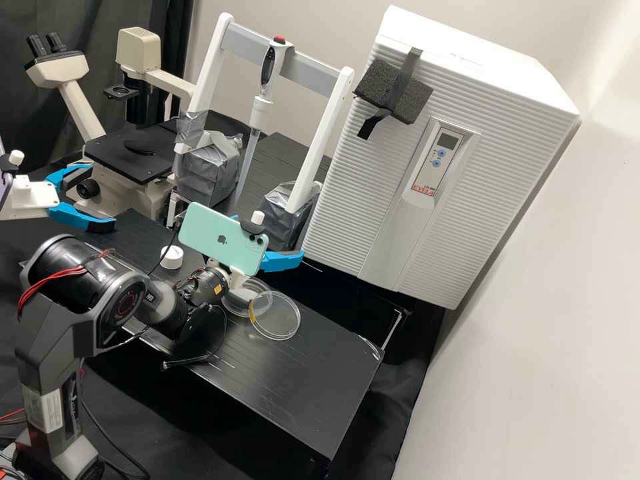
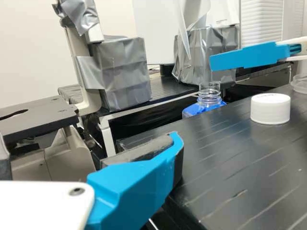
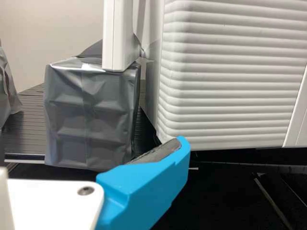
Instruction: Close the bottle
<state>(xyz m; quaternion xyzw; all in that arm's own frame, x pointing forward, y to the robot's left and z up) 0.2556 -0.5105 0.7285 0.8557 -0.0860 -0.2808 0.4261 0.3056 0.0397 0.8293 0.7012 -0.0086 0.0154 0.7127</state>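
Standing uncapped: clear bottle (image 2: 209, 92) w/ threaded neck, cap (image 2: 271, 109) apart; L tool (image 1: 90, 197), R tool (image 1: 287, 260) gape empty.

Bench (image 1: 300, 380): black, slatted, lower centre.
Cap: white bottle cap (image 1: 172, 257), left of centre.
Dishes: clear petri dishes (image 1: 277, 315), centre.

The white machine (image 1: 480, 133) has small red print under its little screen (image 1: 448, 141). The green phone (image 1: 217, 237) shows a logo.
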